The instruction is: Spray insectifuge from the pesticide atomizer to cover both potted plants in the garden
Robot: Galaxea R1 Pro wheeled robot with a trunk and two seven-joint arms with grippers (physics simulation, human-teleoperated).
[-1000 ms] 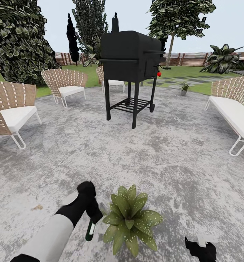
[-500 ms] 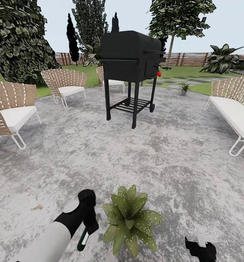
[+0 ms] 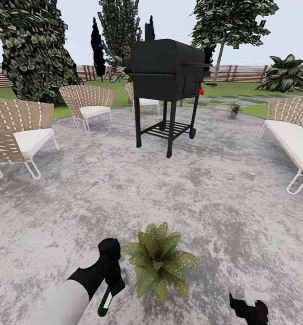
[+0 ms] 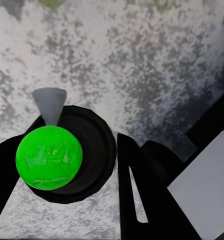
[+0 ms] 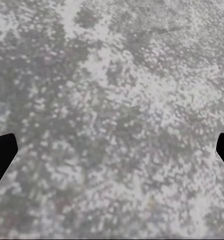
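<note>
Beside the potted plant (image 3: 159, 260), we are gripping the pesticide atomizer (image 3: 105, 302) in our left end effector (image 3: 111, 279), risking misdirected spray.

A home garden with a sitting area: a round grey stone patio (image 3: 214, 189) holds a black grill (image 3: 167, 85) at 12 o'clock, wicker chairs (image 3: 16, 135) at 10 and 2 o'clock, with green lawn (image 3: 115, 92), dark trees (image 3: 34, 49) and a brown slatted fence (image 3: 241, 73) beyond.
</note>
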